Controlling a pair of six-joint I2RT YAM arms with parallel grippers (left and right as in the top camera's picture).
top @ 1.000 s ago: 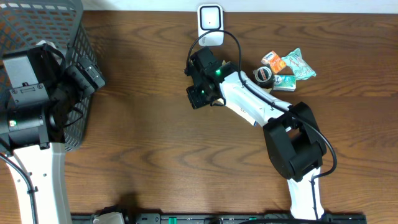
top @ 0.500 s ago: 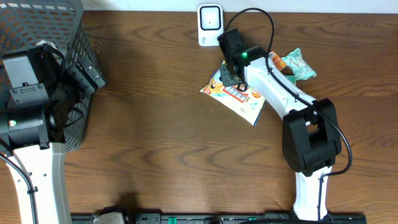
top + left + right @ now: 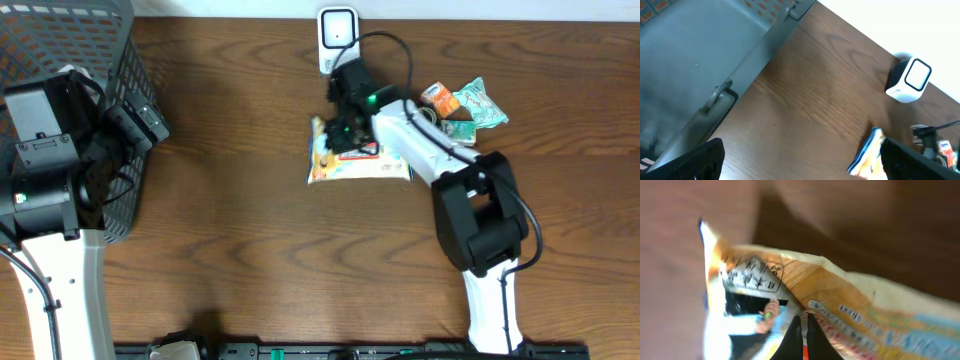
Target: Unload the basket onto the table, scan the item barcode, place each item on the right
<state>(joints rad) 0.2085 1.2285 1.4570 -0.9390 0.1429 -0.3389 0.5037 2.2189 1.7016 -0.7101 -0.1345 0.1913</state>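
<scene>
The item is a flat orange, white and blue snack packet (image 3: pixel 385 164) lying just in front of the white barcode scanner (image 3: pixel 338 38). My right gripper (image 3: pixel 345 135) sits over its upper left part, shut on the thin packet (image 3: pixel 850 295) with both fingers pressed together (image 3: pixel 802 316). No barcode is readable on the blurred print. My left gripper (image 3: pixel 802 167) hangs open far to the left beside the basket, nothing between its fingers. From the left wrist I see the scanner (image 3: pixel 909 80) and the packet's edge (image 3: pixel 866 155).
A grey mesh basket (image 3: pixel 60 40) fills the back left corner, and its wall (image 3: pixel 700 50) is close to the left wrist. A tape roll (image 3: pixel 425 120) and small colourful packets (image 3: pixel 468 105) lie at the back right. Bare wood spans the middle.
The right arm swung right with the packet, then back left toward the scanner, turning the packet roughly level. The left arm stayed still.
</scene>
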